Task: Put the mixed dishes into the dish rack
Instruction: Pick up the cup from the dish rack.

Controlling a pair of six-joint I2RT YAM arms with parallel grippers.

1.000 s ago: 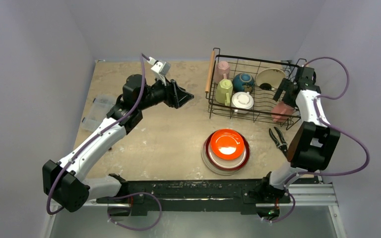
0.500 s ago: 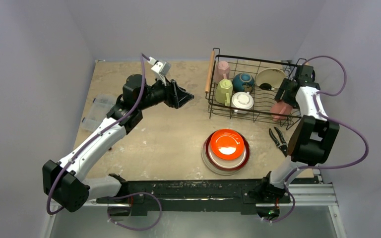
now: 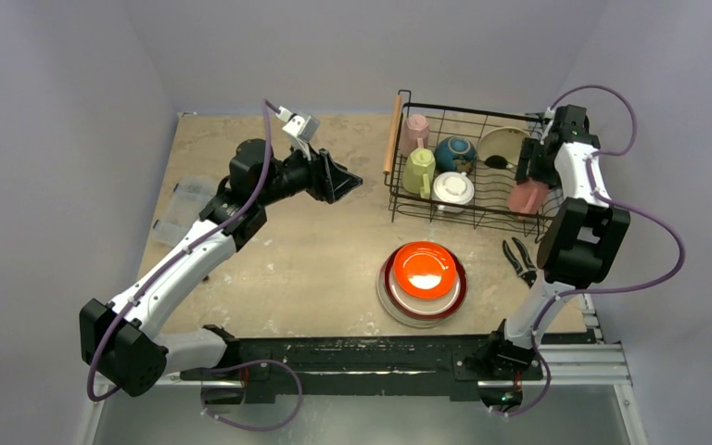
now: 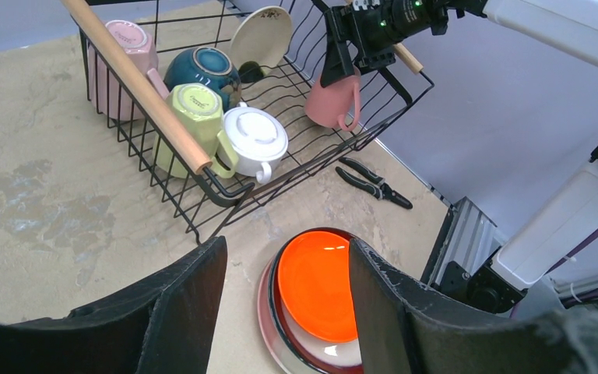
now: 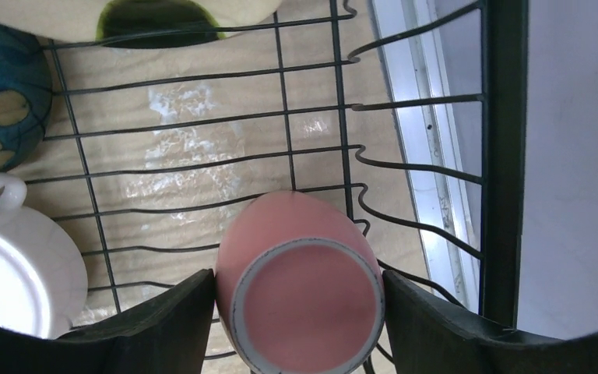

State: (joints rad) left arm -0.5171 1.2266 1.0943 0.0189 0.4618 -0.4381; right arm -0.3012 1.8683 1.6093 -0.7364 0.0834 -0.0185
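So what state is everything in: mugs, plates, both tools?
Salmon mug: base up, in the dish rack.
Right tool: closed on that mug.
Left tool: open, empty.
White mug: racked, upright.
Yellow-green mug: racked, base up.
Pale pink mug: racked, base up.
Teal bowl: racked, upside down.
Cream plate: racked, on edge.
Red-orange plate: unloaded, atop stack.

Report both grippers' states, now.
Left gripper: open, holding nothing.
Right gripper: closed on the salmon-pink mug, which sits base up between its fingers.
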